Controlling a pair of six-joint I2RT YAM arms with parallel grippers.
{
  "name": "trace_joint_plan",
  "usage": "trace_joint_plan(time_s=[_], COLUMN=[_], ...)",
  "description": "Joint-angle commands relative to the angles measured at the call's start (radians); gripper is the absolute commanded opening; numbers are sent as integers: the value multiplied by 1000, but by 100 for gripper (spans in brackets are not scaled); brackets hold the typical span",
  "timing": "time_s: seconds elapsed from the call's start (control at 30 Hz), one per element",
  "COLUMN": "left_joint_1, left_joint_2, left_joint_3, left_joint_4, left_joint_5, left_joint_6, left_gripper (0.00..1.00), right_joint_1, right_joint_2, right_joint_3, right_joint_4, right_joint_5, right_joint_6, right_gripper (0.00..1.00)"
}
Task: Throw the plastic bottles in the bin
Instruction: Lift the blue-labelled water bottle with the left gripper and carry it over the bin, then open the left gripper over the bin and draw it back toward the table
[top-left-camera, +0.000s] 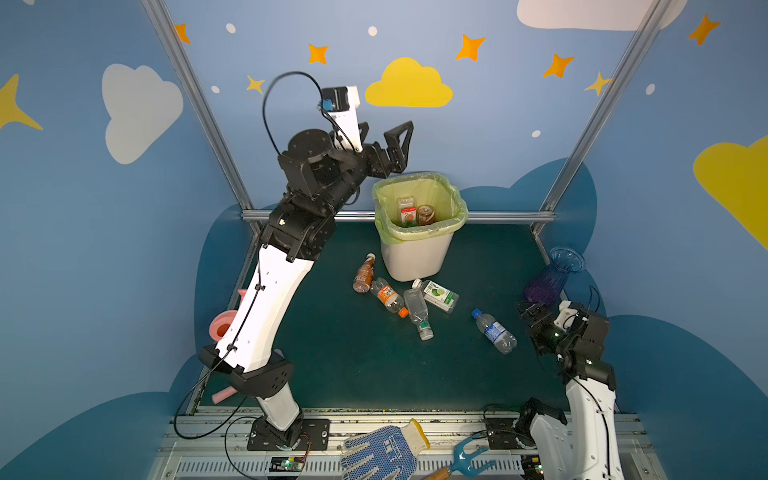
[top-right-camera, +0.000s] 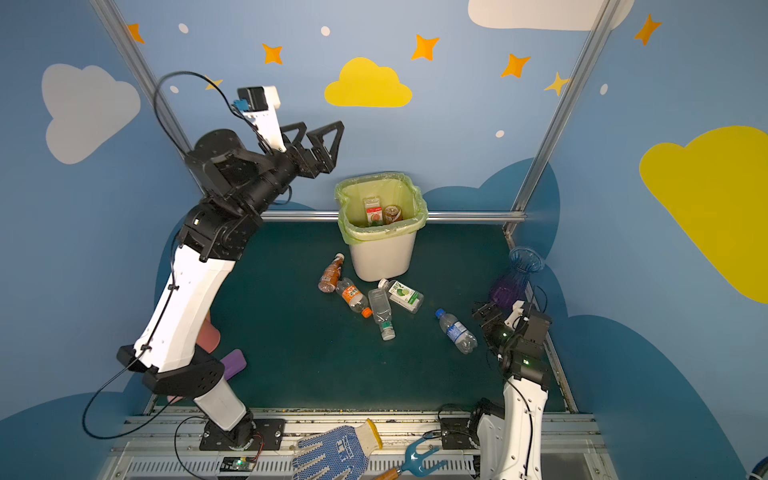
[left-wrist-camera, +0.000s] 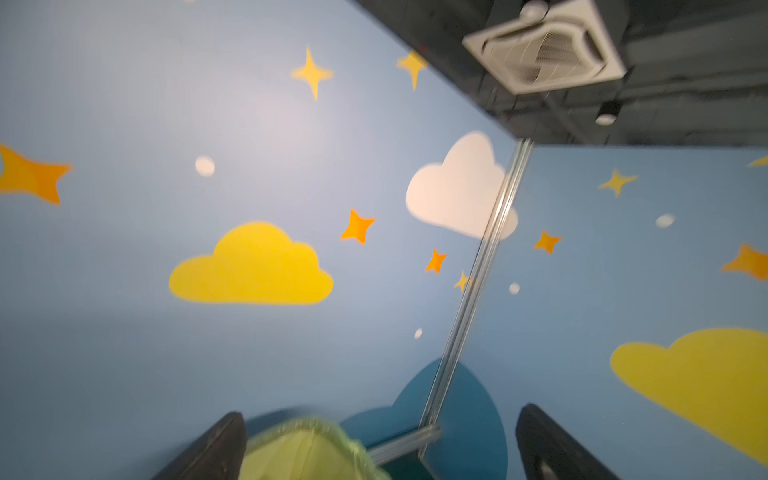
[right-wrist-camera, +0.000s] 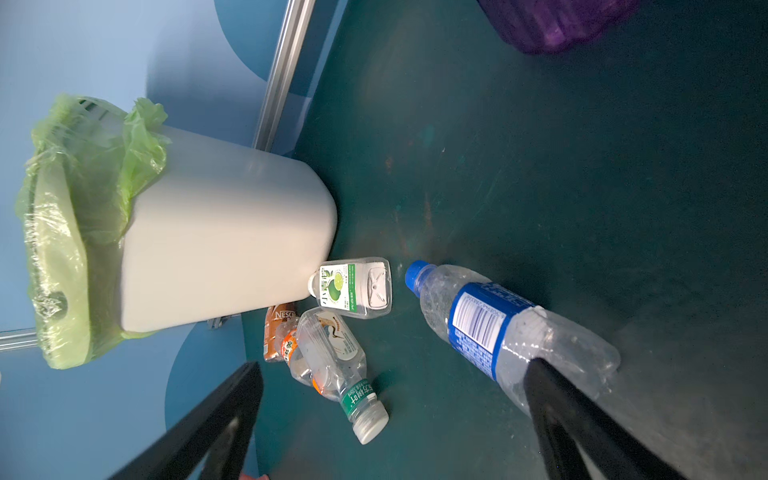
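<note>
Hanging high at about 10 o'clock of the bin (top-left-camera: 419, 240), the left gripper (top-right-camera: 323, 124) is seen spread to its full width with nothing held between the jaws. This pose, up beside the rim with the yellow-green liner just caught in the blurred left wrist view, is judged to suit dropping rather than picking. The bin is stood at 12 o'clock of the green table (top-left-camera: 332, 365), against the back rail, and two bottles are already seen inside it: a red-labelled bottle (top-left-camera: 406, 211) and a dark brown bottle (top-left-camera: 426, 215). Five more are lying on their sides. Four are bunched at the bin's 6 o'clock, touching or overlapping: the brown white-capped bottle (top-left-camera: 364, 275), cap aimed at 12 to 1 o'clock; the orange-capped bottle (top-left-camera: 387, 296), cap at 4 to 5 o'clock; the green-banded clear bottle (top-left-camera: 417, 311), cap at 5 to 6 o'clock; and the lime-labelled bottle (top-left-camera: 439, 296), cap at 10 o'clock by the bin's foot. The blue-capped water bottle (top-left-camera: 494, 331) is set apart at 4 o'clock of the bin, its long axis laid from 10–11 o'clock at the cap to 4–5 o'clock at the base. The right gripper (right-wrist-camera: 395, 363) is held low by that base, wide open and empty, and is judged to be placed for that bottle; contact cannot be told.
</note>
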Motion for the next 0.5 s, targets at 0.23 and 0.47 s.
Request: trace_joint_plan(time_s=[0.23, 0.47], left_joint_1=[54, 91], left_joint_2=[-253, -428], left_joint_3=[-730, -1110], left_joint_4=[258, 269], left_joint_5=[-59, -64], left_joint_6=[-121, -231], left_gripper=[100, 100], right_joint_1=[111, 234], right_joint_2=[136, 274], right_joint_3=[-11, 38], right_joint_4=[-56, -13], right_joint_5=[86, 192], right_joint_6=[-174, -267], right_gripper=[98, 98])
